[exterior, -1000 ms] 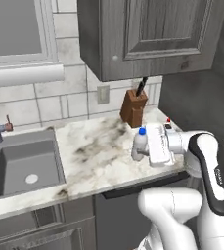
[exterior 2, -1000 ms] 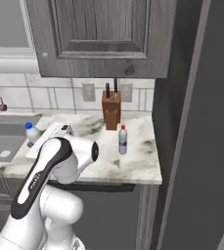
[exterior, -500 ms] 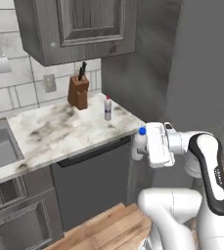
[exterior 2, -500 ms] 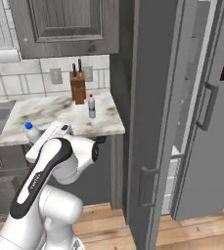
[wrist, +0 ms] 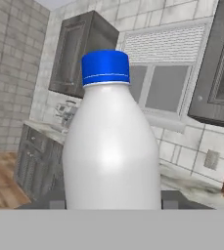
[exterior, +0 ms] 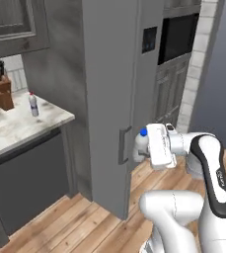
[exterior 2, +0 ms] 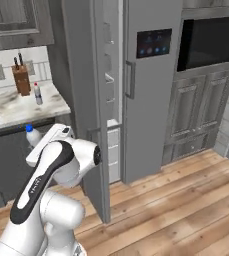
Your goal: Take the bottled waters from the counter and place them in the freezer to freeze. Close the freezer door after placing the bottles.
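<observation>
The arm is folded back close to its own body, forearm level, with the gripper (exterior: 145,149) held just in front of the freezer door (exterior: 109,99), which stands ajar. The fingers are clamped on the blue-capped milk bottle (wrist: 111,141), which stands upright between them, cap (exterior 2: 30,129) uppermost. The red-capped water bottle (exterior: 33,105) stands upright on the marble counter (exterior: 16,126), near the knife block (exterior: 1,91), well apart from the gripper.
</observation>
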